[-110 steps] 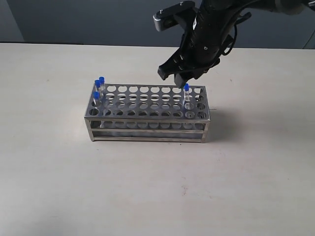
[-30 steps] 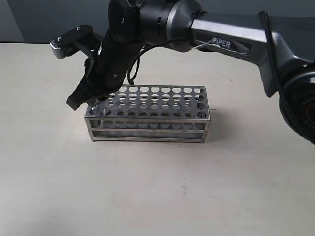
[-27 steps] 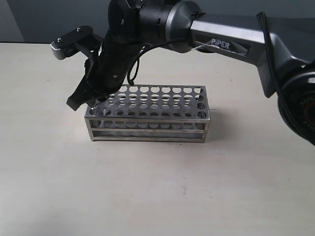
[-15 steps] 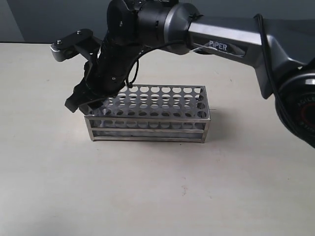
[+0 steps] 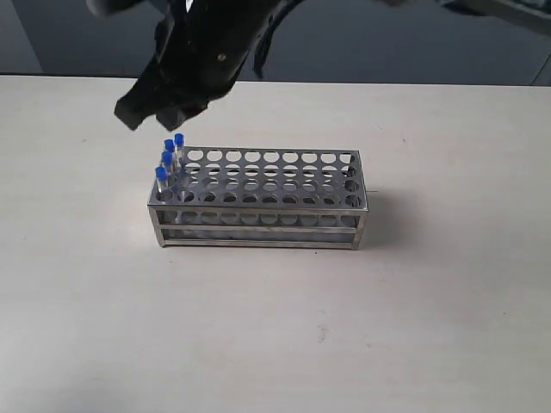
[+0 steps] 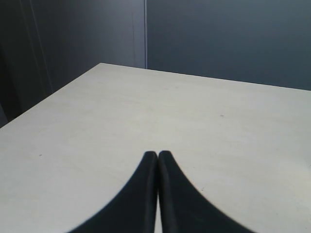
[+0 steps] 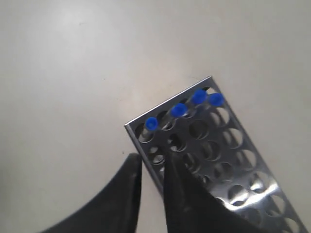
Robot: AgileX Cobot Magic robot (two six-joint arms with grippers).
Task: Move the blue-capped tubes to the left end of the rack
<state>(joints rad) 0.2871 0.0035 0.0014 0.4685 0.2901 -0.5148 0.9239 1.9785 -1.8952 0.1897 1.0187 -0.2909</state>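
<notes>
1. Change: the tube that stood alone at the right end of the rack [image 5: 258,219] a few seconds ago is gone from there, and those holes are now empty. Four tubes [image 5: 167,158] now stand bunched at the left end, where there were three.
2. The right gripper [image 7: 152,161] was down over that left end half a second ago, hiding it. It has now lifted clear and hangs above and slightly left of the tubes, touching nothing. Its fingers are a narrow gap apart with nothing between them.
3. The left gripper [image 6: 158,156] has its fingers pressed together, empty, over bare counter [image 5: 258,344]. It does not show in the exterior view.
4. Meaning: my read is that the last transfer has landed and been released. Four blue caps [image 7: 178,109] count at the left end in both the exterior and right wrist views, so the task looks done. Only the retreat is left.
5. Location: the rack sits mid-counter with its length parallel to the far edge. The tubes are at the end facing the counter's left edge.
6. Orientation: each tube's long axis is vertical, cap up, lower end down in the holes. The caps stand well above the top plate. Any lean is too small to tell.
7. The four run across the rack's width, near side to far side. The farthest cap looks slightly offset to the right. I can't tell whether it shares the end column or sits in the next one.
</notes>
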